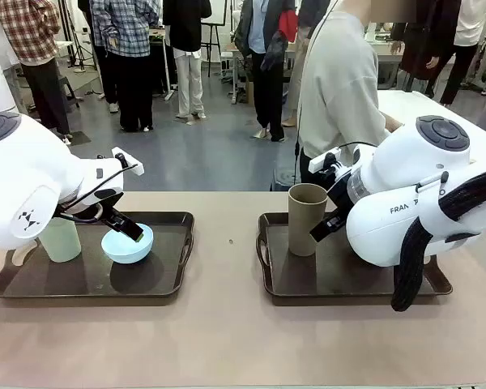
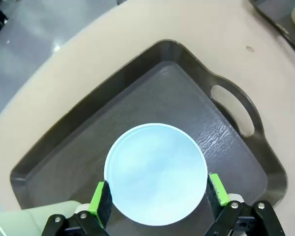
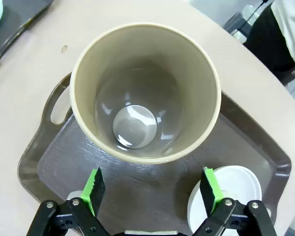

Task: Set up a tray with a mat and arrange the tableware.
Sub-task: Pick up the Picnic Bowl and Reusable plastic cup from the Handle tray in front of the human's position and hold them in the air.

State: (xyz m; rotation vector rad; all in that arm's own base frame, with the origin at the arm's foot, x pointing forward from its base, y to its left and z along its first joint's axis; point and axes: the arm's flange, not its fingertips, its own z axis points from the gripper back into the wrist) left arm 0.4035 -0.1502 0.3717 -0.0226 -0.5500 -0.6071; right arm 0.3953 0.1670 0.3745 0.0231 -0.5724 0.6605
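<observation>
A light blue bowl [image 1: 128, 245] [image 2: 156, 173] lies in the left dark tray [image 1: 183, 243] [image 2: 177, 48], right of a pale green cup [image 1: 61, 240] [image 2: 19, 219]. My left gripper [image 1: 128, 230] [image 2: 158, 188] is open above the bowl, one green pad [image 2: 101, 197] on each side of its rim. Whether they touch it I cannot tell. On the right tray [image 1: 264, 251] [image 3: 37, 164] the brown cup [image 1: 306, 219] [image 3: 145, 91] stands upright and empty. My right gripper [image 1: 321, 229] [image 3: 153, 186] is open just beside it. A white bowl [image 3: 231, 194] lies by its right finger.
Both trays have cut-out handles and dark textured floors. A strip of bare tan table [image 1: 227, 259] separates them, with a small speck on it. A person in a beige top [image 1: 340, 89] stands at the far edge behind the right tray.
</observation>
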